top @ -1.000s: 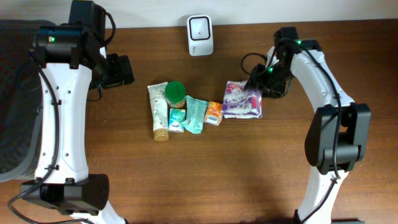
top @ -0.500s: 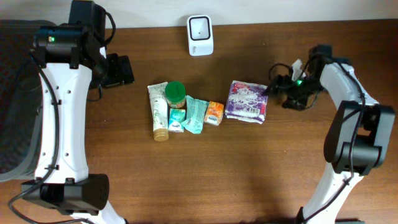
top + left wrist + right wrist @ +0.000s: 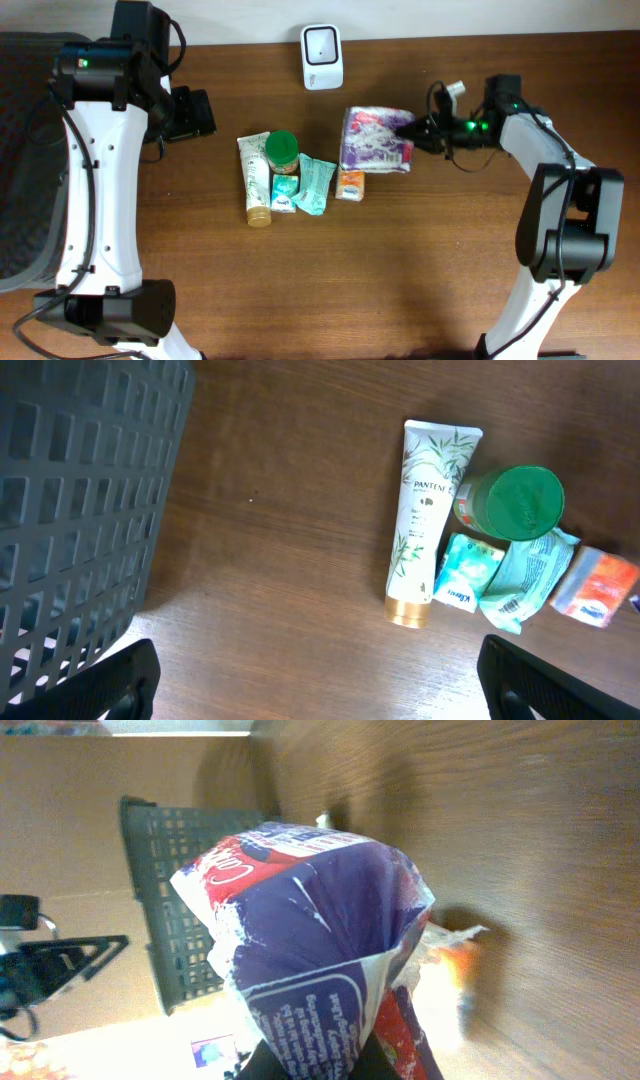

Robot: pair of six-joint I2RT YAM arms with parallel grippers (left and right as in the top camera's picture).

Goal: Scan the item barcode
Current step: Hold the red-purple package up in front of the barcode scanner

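Grey mesh basket (image 3: pixel 80 510): far left of the bench (image 3: pixel 300 300); no part in this step.
Left jaws: spread wide and empty, hovering near the basket.
Cream tube (image 3: pixel 425 510): lies flat, printed "PANTENE".
Green-lidded jar (image 3: pixel 510 500): touching the tube; its label is hidden.
Teal sachets (image 3: pixel 510 575): print too small to read.
White scanner (image 3: pixel 322 57): at the bench's back edge.
Orange pack (image 3: pixel 348 184): unreadable.
Purple-and-white packet (image 3: pixel 375 140): the item to scan, between the scanner and the right arm, apparently lifted. White script on a red patch seems to begin "Ca"; no barcode shows.
Right jaws: pinching the packet's right edge.
Doing it well: probably carry the packet to the scanner, turn the wrist until the barcode faces the window, then hold steady. The soft wrap may sag, so keep the pinch firm.
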